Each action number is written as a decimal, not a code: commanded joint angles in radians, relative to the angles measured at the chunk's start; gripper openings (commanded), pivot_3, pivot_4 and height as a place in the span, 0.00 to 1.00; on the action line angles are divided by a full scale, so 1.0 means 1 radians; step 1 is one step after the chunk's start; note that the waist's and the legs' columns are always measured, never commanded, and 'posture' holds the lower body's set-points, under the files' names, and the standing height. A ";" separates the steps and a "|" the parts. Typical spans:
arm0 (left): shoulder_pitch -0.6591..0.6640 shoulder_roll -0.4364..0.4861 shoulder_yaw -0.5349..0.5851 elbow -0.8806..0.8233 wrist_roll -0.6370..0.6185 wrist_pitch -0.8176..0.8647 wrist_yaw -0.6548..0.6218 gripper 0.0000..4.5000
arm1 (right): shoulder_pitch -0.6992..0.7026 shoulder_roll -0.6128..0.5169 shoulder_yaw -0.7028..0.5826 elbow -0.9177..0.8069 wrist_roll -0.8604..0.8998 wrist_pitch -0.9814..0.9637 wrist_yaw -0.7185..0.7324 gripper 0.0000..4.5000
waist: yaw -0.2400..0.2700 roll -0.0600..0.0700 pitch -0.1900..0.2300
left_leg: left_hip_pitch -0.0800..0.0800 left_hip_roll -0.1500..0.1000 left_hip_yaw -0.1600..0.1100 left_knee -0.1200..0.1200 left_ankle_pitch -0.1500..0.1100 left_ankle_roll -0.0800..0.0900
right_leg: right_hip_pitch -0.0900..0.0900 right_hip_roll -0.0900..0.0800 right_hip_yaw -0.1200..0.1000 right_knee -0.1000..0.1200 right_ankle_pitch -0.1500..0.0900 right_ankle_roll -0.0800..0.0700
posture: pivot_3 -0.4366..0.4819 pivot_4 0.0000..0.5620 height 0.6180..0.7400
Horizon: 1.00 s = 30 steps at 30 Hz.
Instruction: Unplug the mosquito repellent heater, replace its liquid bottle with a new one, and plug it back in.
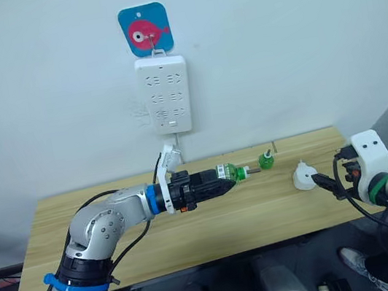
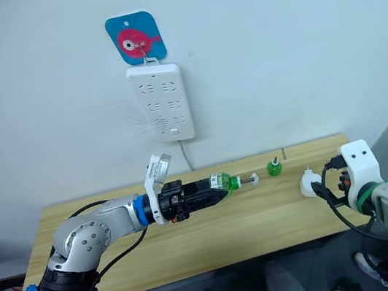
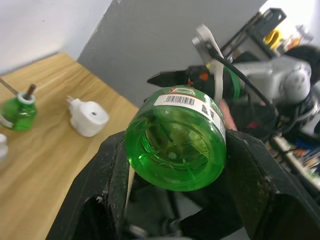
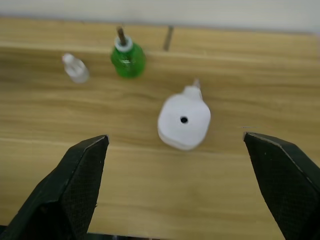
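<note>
left gripper [image 1: 230, 178]: jaws closed on a green bottle [image 3: 176, 145], held over the table [image 1: 191, 223] | right gripper [image 4: 175, 192]: jaws wide, empty | heater [image 4: 184, 122]: lies on table just before right gripper | second green bottle [image 4: 128, 59]: stands near heater, apart

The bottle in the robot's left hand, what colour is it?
Clear green, with a white barcode label. The bottle shows best in the left wrist view, clamped in the left hand.

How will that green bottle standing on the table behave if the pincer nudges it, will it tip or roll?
The green bottle looks squat and rounded, so it probably stands steady. Its thin wick sticks up, so a nudge there may tip it. Once down, its round body would likely roll on the smooth table.
</note>
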 commanded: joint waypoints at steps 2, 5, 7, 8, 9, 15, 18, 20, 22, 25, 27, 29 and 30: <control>0.010 -0.002 -0.010 -0.019 0.106 -0.091 -0.068 0.54 | -0.138 0.101 -0.015 0.164 0.050 0.107 -0.116 1.00 | 0.001 -0.001 0.015 | -0.001 0.001 0.000 0.000 0.000 0.001 | -0.001 0.000 0.001 -0.001 0.000 0.000 | 0.29 0.47 1.00; 0.020 -0.006 -0.005 -0.017 0.147 -0.112 -0.087 0.54 | -0.234 0.157 -0.004 0.263 -0.005 0.179 -0.159 1.00 | 0.001 0.002 0.031 | -0.003 0.000 -0.001 0.000 -0.001 0.002 | -0.004 -0.001 0.001 -0.002 0.001 0.001 | 0.30 0.51 1.00; 0.025 -0.006 0.002 -0.013 0.164 -0.119 -0.097 0.54 | -0.284 0.192 0.007 0.323 -0.052 0.210 -0.174 1.00 | 0.001 0.002 0.038 | -0.003 0.000 -0.001 0.000 -0.002 0.004 | -0.005 -0.002 0.001 -0.003 0.002 0.001 | 0.30 0.52 1.00; 0.028 -0.005 0.005 -0.012 0.170 -0.120 -0.102 0.54 | -0.306 0.208 0.015 0.347 -0.081 0.218 -0.174 1.00 | 0.002 0.001 0.041 | -0.004 0.000 -0.001 0.000 -0.003 0.005 | -0.005 -0.003 0.001 -0.003 0.002 0.000 | 0.31 0.53 1.00; 0.031 -0.005 0.008 -0.014 0.174 -0.120 -0.105 0.54 | -0.319 0.220 0.015 0.359 -0.103 0.227 -0.172 1.00 | 0.002 0.002 0.045 | -0.004 0.000 -0.001 0.000 -0.003 0.006 | -0.005 -0.006 0.001 -0.003 0.002 0.000 | 0.31 0.53 1.00; 0.053 -0.002 0.022 -0.035 0.184 -0.112 -0.113 0.54 | -0.413 0.318 0.011 0.470 -0.250 0.241 -0.130 1.00 | 0.001 0.003 0.058 | -0.014 -0.001 -0.002 0.001 -0.004 0.007 | -0.016 -0.009 0.000 -0.002 0.002 0.000 | 0.33 0.57 1.00; 0.058 0.000 0.028 -0.039 0.186 -0.107 -0.116 0.54 | -0.436 0.346 0.006 0.503 -0.315 0.247 -0.096 1.00 | 0.002 0.004 0.065 | -0.019 -0.001 -0.003 0.002 -0.004 0.007 | -0.021 -0.010 -0.002 0.001 0.003 0.001 | 0.34 0.58 1.00; 0.057 -0.001 0.030 -0.037 0.188 -0.103 -0.118 0.54 | -0.446 0.369 -0.001 0.523 -0.353 0.254 -0.077 1.00 | 0.002 0.003 0.070 | -0.019 -0.001 -0.004 0.002 -0.004 0.007 | -0.021 -0.010 -0.002 0.001 0.003 0.001 | 0.34 0.58 1.00; 0.056 -0.002 0.032 -0.036 0.189 -0.101 -0.119 0.54 | -0.451 0.384 -0.006 0.532 -0.391 0.260 -0.057 1.00 | 0.002 0.004 0.073 | -0.019 -0.001 -0.004 0.002 -0.004 0.007 | -0.021 -0.010 -0.003 0.001 0.003 0.001 | 0.34 0.58 1.00; 0.053 -0.003 0.034 -0.032 0.193 -0.100 -0.120 0.54 | -0.457 0.406 -0.020 0.543 -0.437 0.276 -0.035 1.00 | 0.002 0.005 0.077 | -0.019 -0.002 -0.004 0.002 -0.004 0.007 | -0.021 -0.010 -0.002 0.001 0.003 0.001 | 0.34 0.58 1.00; 0.052 -0.003 0.034 -0.031 0.195 -0.100 -0.121 0.54 | -0.461 0.420 -0.033 0.547 -0.463 0.285 -0.020 1.00 | 0.002 0.005 0.078 | -0.019 -0.002 -0.004 0.002 -0.004 0.007 | -0.021 -0.010 -0.002 0.001 0.003 0.002 | 0.34 0.58 1.00; 0.053 -0.003 0.035 -0.031 0.196 -0.100 -0.121 0.54 | -0.469 0.432 -0.044 0.556 -0.492 0.281 0.000 1.00 | 0.002 0.005 0.079 | -0.019 -0.002 -0.004 0.002 -0.004 0.007 | -0.021 -0.011 -0.002 0.001 0.003 0.002 | 0.35 0.58 1.00; 0.053 -0.003 0.035 -0.031 0.197 -0.100 -0.121 0.54 | -0.473 0.436 -0.047 0.560 -0.506 0.280 0.010 1.00 | 0.002 0.005 0.079 | -0.019 -0.002 -0.004 0.002 -0.004 0.007 | -0.021 -0.010 -0.002 0.001 0.003 0.002 | 0.35 0.58 1.00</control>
